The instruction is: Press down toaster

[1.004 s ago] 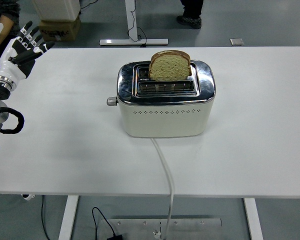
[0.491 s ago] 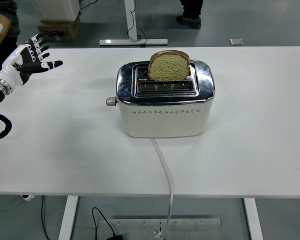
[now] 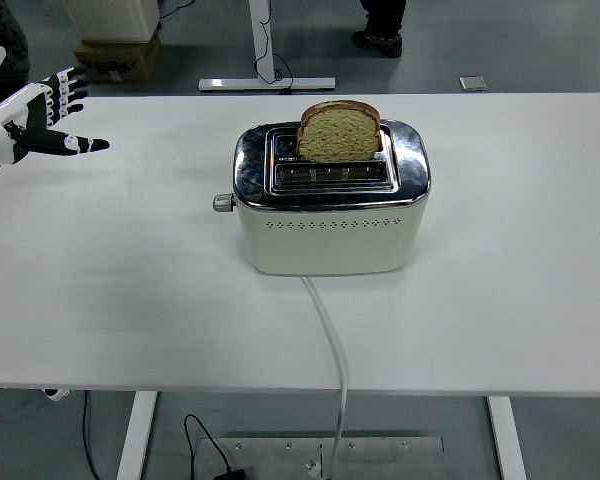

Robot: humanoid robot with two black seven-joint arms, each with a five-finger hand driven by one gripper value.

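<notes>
A cream toaster (image 3: 330,232) with a chrome top stands at the middle of the white table (image 3: 130,290). A slice of brown bread (image 3: 339,132) sticks up out of its far slot. The near slot looks empty. The toaster's lever knob (image 3: 222,203) juts from its left end, in the raised position. My left hand (image 3: 42,118), white and black, hovers at the far left edge above the table with its fingers spread, well apart from the toaster and holding nothing. The right arm does not show.
A white power cord (image 3: 330,340) runs from the toaster's front over the table's near edge. Beyond the table stand a cardboard box (image 3: 120,55), a table leg frame (image 3: 267,75), and a person's shoes (image 3: 377,40). A person's sleeve (image 3: 0,30) shows at the top left.
My left hand has pulled back toward the left edge and come down a little. The black ring on its arm has left the picture, and the fingers stay spread.
</notes>
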